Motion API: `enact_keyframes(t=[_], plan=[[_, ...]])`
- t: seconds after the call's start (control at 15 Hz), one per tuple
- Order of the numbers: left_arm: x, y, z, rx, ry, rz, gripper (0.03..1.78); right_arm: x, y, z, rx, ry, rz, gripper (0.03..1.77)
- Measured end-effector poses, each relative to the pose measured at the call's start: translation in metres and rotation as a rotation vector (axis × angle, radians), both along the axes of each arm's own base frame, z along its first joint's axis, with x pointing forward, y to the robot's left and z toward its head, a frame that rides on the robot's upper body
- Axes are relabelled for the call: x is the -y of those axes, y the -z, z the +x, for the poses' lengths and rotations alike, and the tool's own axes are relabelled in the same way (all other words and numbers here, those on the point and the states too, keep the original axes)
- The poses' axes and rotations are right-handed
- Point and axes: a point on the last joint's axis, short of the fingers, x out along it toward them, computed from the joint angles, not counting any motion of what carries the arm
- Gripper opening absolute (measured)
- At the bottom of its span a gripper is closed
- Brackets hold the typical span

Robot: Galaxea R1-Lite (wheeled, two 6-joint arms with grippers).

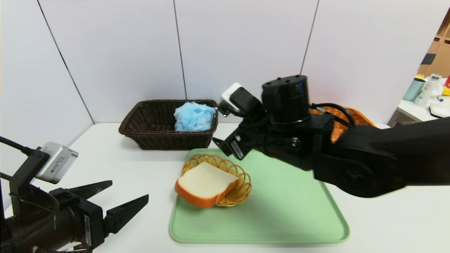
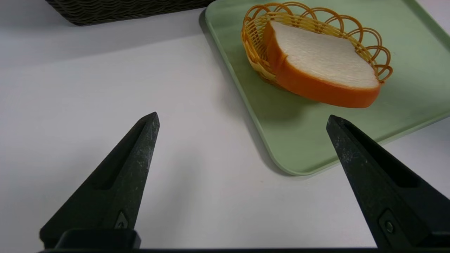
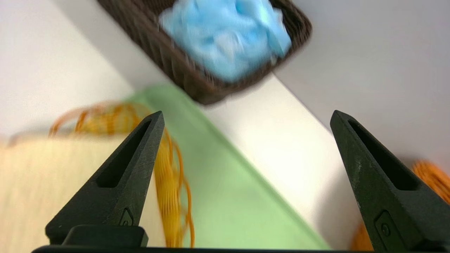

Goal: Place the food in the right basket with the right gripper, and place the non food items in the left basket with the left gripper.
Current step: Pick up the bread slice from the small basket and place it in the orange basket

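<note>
Now | right hand (image 3: 246,119) spread, empty | bread (image 1: 205,183) on tray (image 1: 299,218)

Nothing readable here, honestly. The left wrist camera (image 1: 56,162) has some dark print on its silver side, but it's too small to make out. There's a white sticker (image 1: 237,149) with tiny black marks on the right gripper's body, and another white label (image 1: 87,230) on the left gripper's body, same story, can't read either. The bottles (image 1: 427,89) on the far side table show no lettering I can pick out.
</note>
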Motion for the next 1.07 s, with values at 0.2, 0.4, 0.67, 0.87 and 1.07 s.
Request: enact_keyframes(t=[0.2, 0.4, 0.67, 0.87, 1.07], plan=[[0.001, -0.002, 0.000, 0.029, 0.036, 0.004, 1.69, 0.050, -0.004, -0.047, -0.016, 0.041, -0.027, 1.66], [0.001, -0.003, 0.000, 0.038, 0.041, 0.010, 1.69, 0.107, -0.003, -0.077, -0.008, 0.158, -0.033, 1.67], [0.001, -0.007, 0.000, 0.057, 0.045, 0.011, 1.69, 0.163, -0.002, -0.097, 0.021, 0.331, 0.006, 1.69], [0.000, -0.007, -0.002, 0.075, 0.055, 0.031, 1.69, 0.189, -0.003, -0.109, 0.048, 0.424, 0.025, 1.69], [0.002, -0.003, -0.006, 0.069, 0.088, 0.036, 1.69, 0.205, 0.003, -0.126, 0.060, 0.467, 0.028, 1.69]])
